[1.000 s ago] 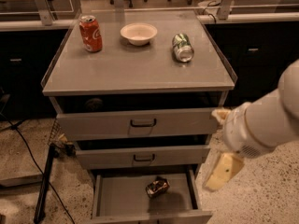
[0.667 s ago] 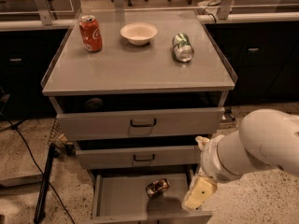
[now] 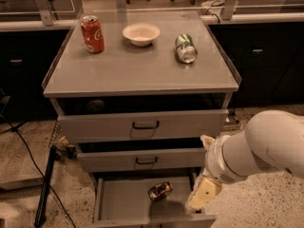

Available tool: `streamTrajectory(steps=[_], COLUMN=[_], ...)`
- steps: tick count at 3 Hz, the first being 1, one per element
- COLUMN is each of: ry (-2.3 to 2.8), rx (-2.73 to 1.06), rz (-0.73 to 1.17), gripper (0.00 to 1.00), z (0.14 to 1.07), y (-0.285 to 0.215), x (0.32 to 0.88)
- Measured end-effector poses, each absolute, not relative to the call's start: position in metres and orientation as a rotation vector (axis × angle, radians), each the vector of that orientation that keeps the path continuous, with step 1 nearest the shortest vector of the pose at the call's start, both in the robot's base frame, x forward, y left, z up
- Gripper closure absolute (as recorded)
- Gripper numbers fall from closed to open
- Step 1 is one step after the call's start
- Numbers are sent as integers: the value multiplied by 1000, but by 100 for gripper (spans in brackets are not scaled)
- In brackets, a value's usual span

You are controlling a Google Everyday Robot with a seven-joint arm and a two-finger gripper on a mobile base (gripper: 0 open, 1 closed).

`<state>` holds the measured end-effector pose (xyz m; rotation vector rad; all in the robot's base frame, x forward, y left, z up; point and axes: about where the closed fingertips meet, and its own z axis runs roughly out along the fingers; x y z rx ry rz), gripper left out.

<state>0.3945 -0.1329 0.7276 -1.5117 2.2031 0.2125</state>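
Shiny crumpled packet [image 3: 159, 191] lies in the open bottom drawer [image 3: 121, 201], near its middle. The robot's gripper [image 3: 203, 194] hangs low at the drawer's right side, near the packet but not touching it. It is spread wide open. Up on the cabinet top [image 3: 142, 72] are a red soda can [image 3: 91, 33], a white bowl [image 3: 141, 34] and a green can [image 3: 185, 48] on its side

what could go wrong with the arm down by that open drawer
The gripper hangs at the right front corner of the open bottom drawer; it could knock the drawer wall.
The small shiny object lies loose in that drawer and could get shoved aside.
The green can lies on its side on the cabinet; a jolt might roll it.
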Motion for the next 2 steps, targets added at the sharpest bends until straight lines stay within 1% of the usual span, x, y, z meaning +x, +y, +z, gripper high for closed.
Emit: streamTrajectory(steps=[2], ry=[2154], rx=[-1572], rz=[243], gripper=[0], z=[673], y=[-119], x=[395])
